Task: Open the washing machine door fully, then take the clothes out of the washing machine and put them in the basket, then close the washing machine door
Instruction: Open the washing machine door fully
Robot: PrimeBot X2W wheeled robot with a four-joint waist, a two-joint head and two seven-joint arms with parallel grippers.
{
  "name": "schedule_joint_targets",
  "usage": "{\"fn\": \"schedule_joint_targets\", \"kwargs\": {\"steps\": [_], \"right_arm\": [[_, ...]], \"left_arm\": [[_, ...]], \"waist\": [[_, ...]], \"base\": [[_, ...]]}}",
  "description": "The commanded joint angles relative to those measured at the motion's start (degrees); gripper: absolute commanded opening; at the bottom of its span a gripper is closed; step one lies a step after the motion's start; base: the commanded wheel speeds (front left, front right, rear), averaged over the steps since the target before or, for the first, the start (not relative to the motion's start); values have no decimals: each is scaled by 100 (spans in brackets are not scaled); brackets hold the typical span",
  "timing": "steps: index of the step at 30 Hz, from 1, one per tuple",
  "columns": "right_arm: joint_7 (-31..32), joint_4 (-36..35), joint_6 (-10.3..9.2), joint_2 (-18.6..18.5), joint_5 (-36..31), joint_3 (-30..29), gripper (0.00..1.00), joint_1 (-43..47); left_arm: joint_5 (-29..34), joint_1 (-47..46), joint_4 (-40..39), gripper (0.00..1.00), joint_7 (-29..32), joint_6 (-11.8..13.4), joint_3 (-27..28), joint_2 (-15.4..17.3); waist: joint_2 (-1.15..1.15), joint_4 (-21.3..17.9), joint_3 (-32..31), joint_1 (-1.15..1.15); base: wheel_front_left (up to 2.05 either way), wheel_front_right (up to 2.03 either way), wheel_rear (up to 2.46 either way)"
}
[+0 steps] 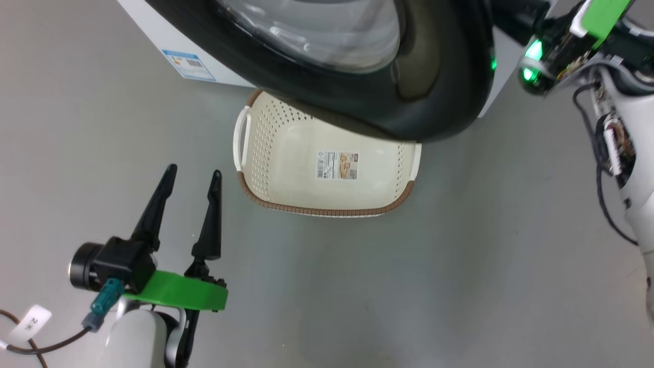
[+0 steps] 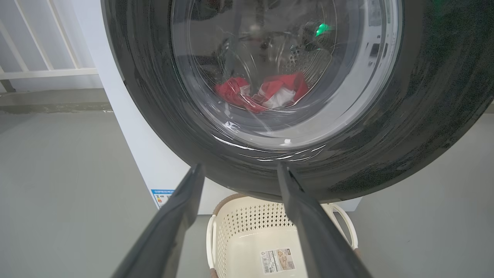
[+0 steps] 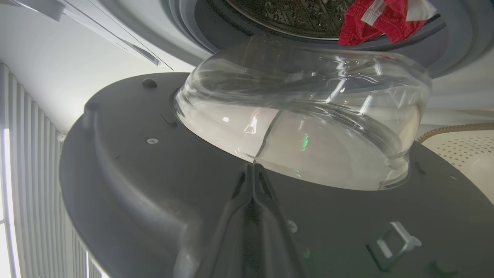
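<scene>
The head camera looks steeply down on the floor [image 1: 460, 266], with the washing machine door [image 1: 439, 87] close under it and the basket [image 1: 265, 153] below. The left wrist camera sits low, facing along the left hand [image 2: 239, 165] at the door's outer face from near. The right wrist camera lies very close behind the door, looking past the right hand [image 3: 253, 166] across its inner face toward the washing machine [image 3: 181, 23]. All share door and basket; both wrist views catch the clothes [image 2: 270, 90].
</scene>
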Motion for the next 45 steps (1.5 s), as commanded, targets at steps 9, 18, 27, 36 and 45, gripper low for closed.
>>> {"fn": "schedule_joint_targets", "kwargs": {"steps": [9,18,27,36,45], "right_arm": [[312,-692,9,272,-88,324,0,915],[462,-1171,9,547,-82,561,0,1520],[562,-1436,9,870,-149,853,0,1910],[553,-1416,9,1203,-224,1023,0,2100],[472,-1311,9,1414,-325,1120,0,2122]], "left_arm": [[1,392,-156,100,-54,83,195,116],[-54,688,-178,100,-54,171,182,116],[-97,850,-137,100,-54,241,259,116],[-147,967,-123,100,-54,324,404,116],[-214,1004,-78,100,-54,412,409,116]], "waist": [[0,132,-522,0],[0,221,-779,0],[0,416,-952,0],[0,739,-1089,0],[0,1096,-1168,0]], "base": [[0,0,0],[0,0,0],[0,0,0],[0,0,0],[0,0,0]]}}
